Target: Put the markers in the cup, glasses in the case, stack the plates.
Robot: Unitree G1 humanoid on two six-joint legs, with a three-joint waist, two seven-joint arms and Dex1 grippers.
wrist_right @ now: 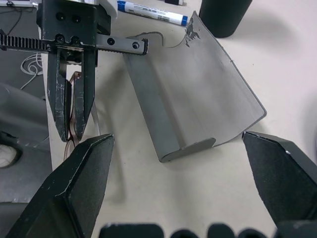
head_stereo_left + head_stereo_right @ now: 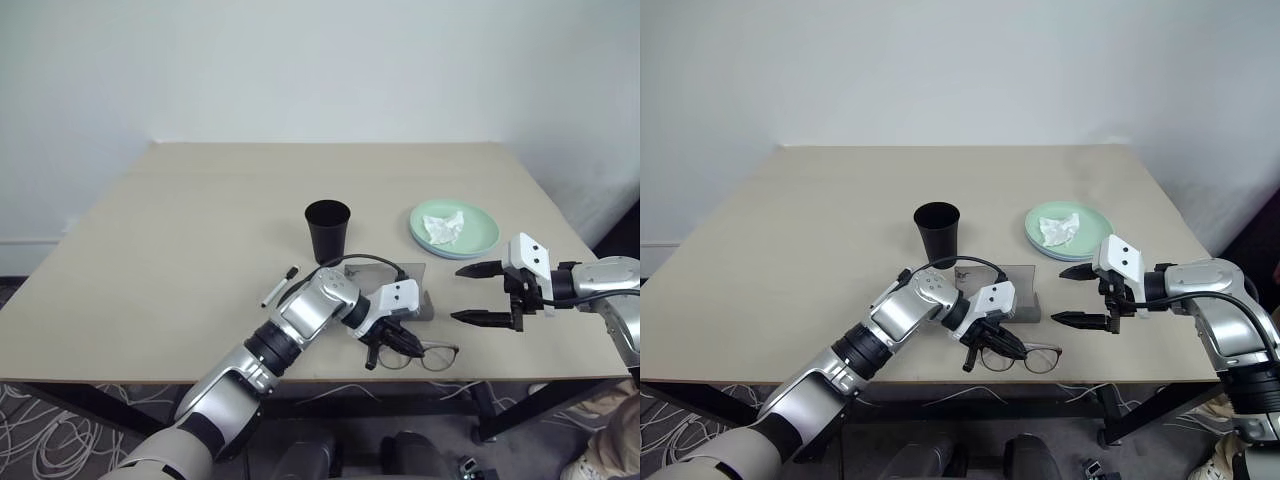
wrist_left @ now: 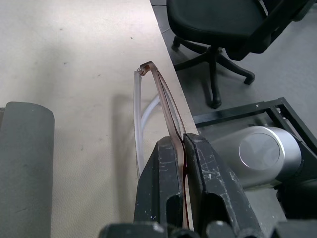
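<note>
The beige table (image 2: 200, 250) carries everything. Just beyond the left gripper (image 2: 398, 343) lies the open grey case (image 1: 198, 89), its lid tipped up, and past the case stands the black cup (image 2: 328, 229). The mint green plate (image 2: 480, 222), holding a crumpled white tissue (image 2: 443, 227), sits on a light blue plate beyond the right gripper (image 2: 484, 293). That gripper hovers with its fingers spread wide and nothing between them, facing the case's end. The left gripper is pinched tight on the glasses (image 2: 428, 355), clamping the frame at the table's near edge. A marker with a black cap (image 2: 279, 286) lies to the left arm's outer side; a blue-capped marker (image 1: 151, 12) lies beyond the case.
</note>
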